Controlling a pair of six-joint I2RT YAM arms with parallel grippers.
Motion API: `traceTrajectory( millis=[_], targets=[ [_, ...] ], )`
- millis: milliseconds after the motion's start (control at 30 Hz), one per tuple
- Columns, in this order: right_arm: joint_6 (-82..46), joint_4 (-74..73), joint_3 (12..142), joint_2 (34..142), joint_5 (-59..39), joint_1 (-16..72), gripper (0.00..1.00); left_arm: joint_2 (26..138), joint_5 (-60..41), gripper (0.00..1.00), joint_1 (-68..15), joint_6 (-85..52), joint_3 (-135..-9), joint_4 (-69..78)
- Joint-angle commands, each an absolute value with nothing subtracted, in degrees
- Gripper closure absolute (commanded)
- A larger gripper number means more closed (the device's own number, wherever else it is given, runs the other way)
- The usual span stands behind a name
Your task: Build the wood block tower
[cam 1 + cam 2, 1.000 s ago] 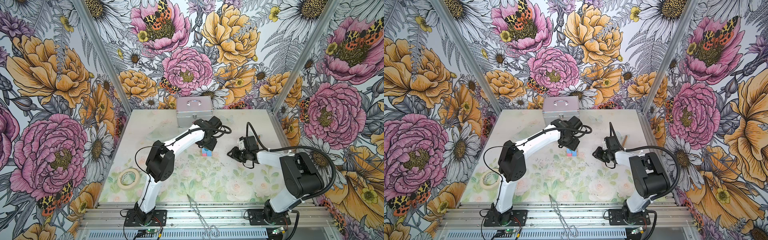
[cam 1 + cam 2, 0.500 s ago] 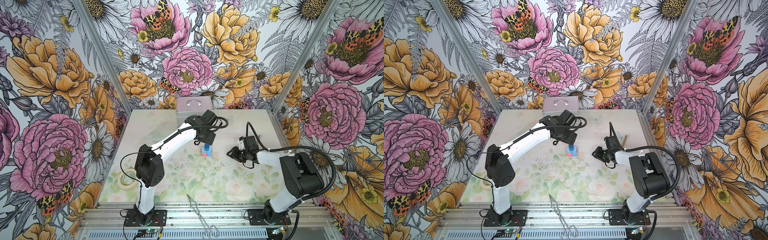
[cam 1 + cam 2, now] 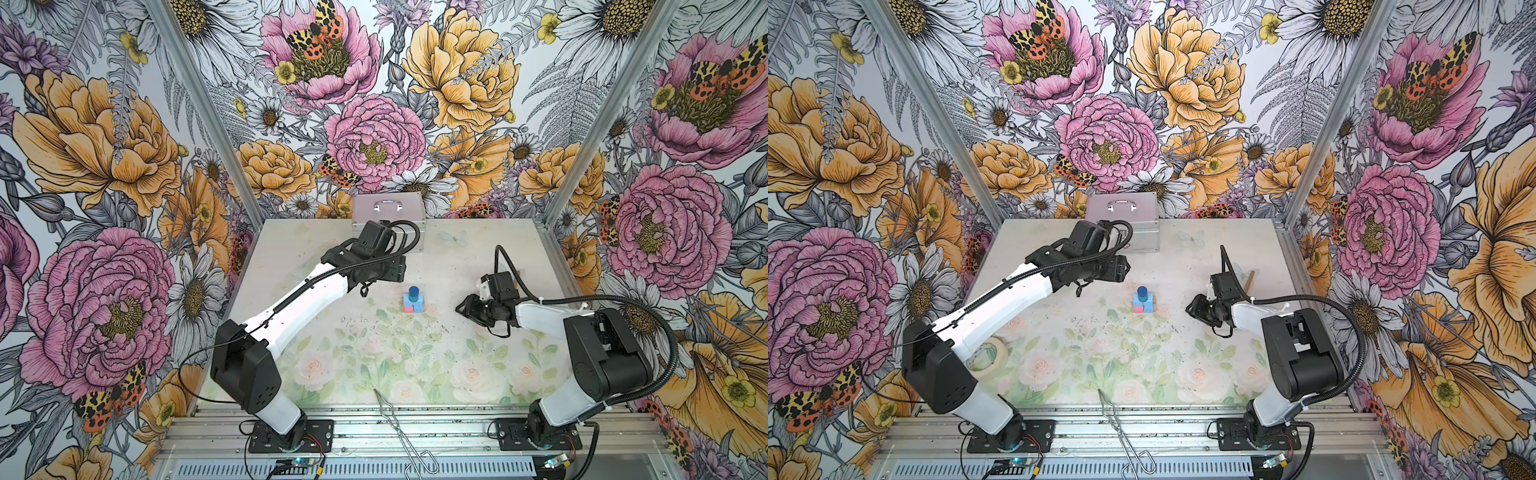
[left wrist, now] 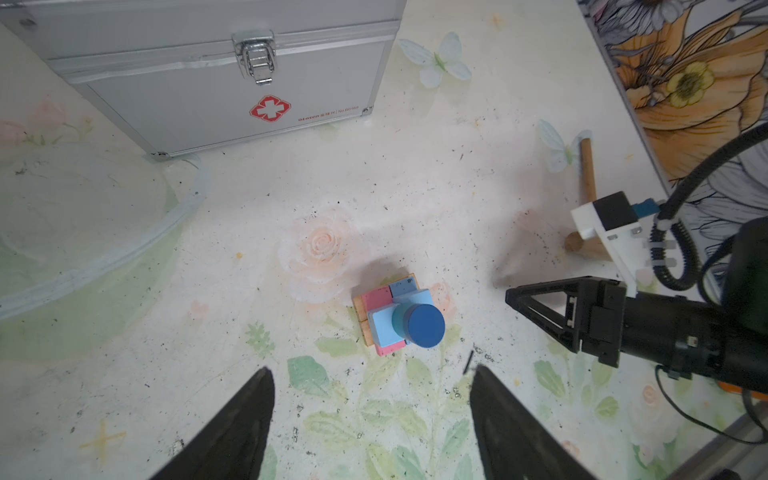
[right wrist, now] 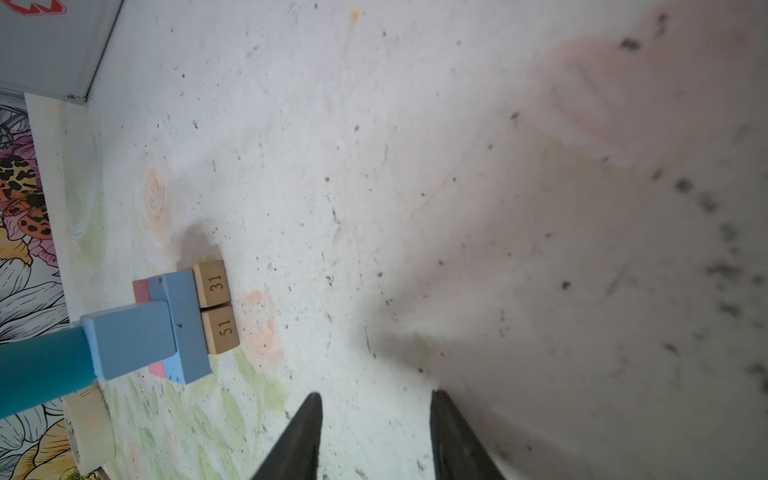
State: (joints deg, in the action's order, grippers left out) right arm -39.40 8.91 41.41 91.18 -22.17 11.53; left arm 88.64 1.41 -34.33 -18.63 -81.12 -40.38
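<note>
The tower stands mid-tabletop, tan blocks at the base and a dark blue cylinder upright on top. The left gripper hangs above it, jaws wide, empty. The right gripper sits to one side, jaws partly spread, empty. Both are judged to be clear so as not to topple it.

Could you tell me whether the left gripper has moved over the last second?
Yes. In both top views the left gripper has drawn back from over the pink and blue block tower to the left, jaws open.
</note>
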Motion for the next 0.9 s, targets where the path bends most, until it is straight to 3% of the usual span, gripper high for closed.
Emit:
traceTrajectory(
  millis=[0,467,633,867],
  targets=[
    [-38.94,12.27,43.04,88.81,-19.91,11.25,0.54,83.3,-2.67,0.24,-31.82,-21.16,-75.64,-29.33],
    [-40.04,17.1,43.95,81.13,-18.8,11.44,0.34,64.77,-6.26,0.23,-22.37,-26.53,-50.18,-9.51],
    [-41.32,17.09,43.33,79.06,-18.61,13.09,0.3,65.48,-9.54,0.25,-20.73,-29.23,-44.45,-4.68],
    [-42.4,17.13,43.42,79.98,-18.47,17.6,0.33,70.62,-14.24,0.33,-20.82,-32.54,-39.21,1.33]
  ],
)
